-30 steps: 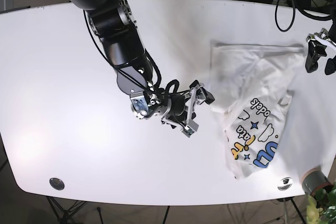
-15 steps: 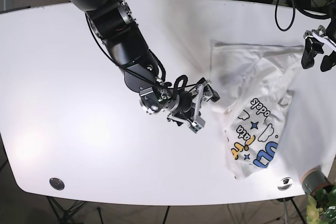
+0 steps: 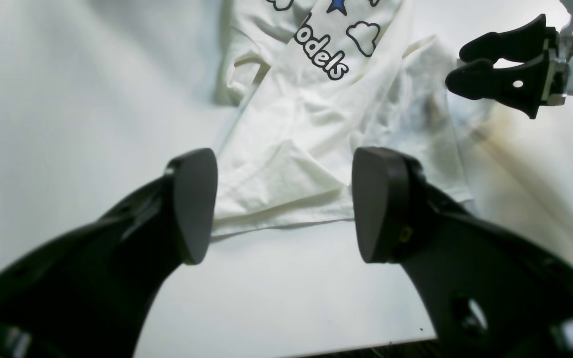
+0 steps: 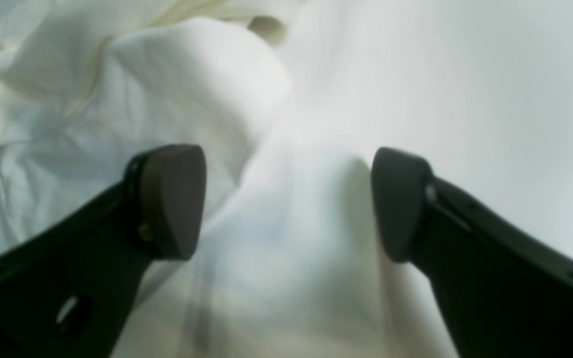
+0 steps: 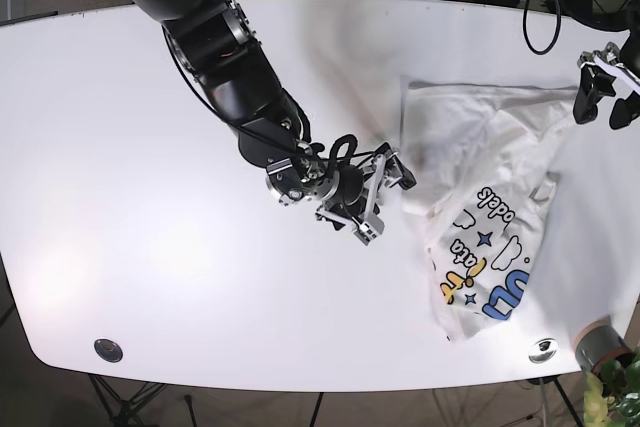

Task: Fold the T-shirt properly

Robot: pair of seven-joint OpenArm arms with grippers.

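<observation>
The white T-shirt [image 5: 490, 177] lies crumpled on the right side of the white table [image 5: 150, 147], with its blue and yellow print [image 5: 485, 277] toward the front. My right gripper [image 5: 386, 209] is open at the shirt's left edge. In the right wrist view its fingers [image 4: 167, 199] straddle blurred cloth [image 4: 167, 89]. My left gripper [image 5: 603, 115] hangs open just off the shirt's back right corner. In the left wrist view its fingers [image 3: 192, 204] frame the shirt's hem [image 3: 291, 199], clear of the cloth. The right gripper [image 3: 458, 67] shows at that view's top right.
A grey pot with a plant [image 5: 600, 347] stands at the front right corner beside a metal disc [image 5: 543, 349]. Another disc [image 5: 108, 349] sits front left. Cables [image 5: 540, 17] hang over the back right edge. The right arm [image 5: 230, 77] spans the table's middle.
My right gripper has moved down slightly at the shirt's left edge. My left gripper has drifted slightly back and to the left, toward the shirt's corner.
</observation>
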